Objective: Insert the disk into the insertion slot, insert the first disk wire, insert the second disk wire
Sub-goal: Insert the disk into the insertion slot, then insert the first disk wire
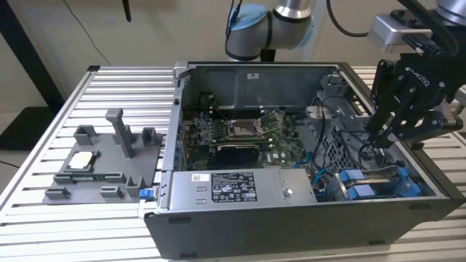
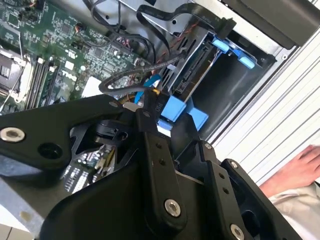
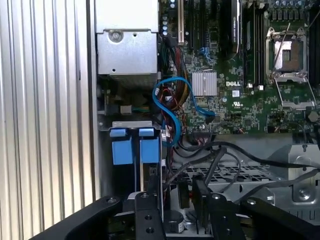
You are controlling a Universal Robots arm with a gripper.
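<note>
The disk (image 2: 192,70) sits in the insertion slot (image 1: 378,183) at the case corner on the exterior view's right. Its blue carrier tabs (image 3: 135,147) stick out, and its connector edge faces into the case. My gripper (image 1: 378,141) hangs just above and inboard of the slot. In the second wrist view the gripper (image 2: 134,106) is part open near the end of a blue disk wire (image 2: 149,82), a short way from the disk's connectors. A black disk wire (image 2: 162,68) with its plug lies loose next to that connector edge. The blue wire (image 3: 170,107) loops up to the motherboard.
The grey power-supply box (image 1: 233,185) lies along the case's front wall, beside the slot. A perforated metal cage (image 3: 240,172) and loose black cables crowd the space by the gripper. A grey fixture (image 1: 102,164) stands on the slatted table. A person's hand (image 2: 300,170) rests outside the case.
</note>
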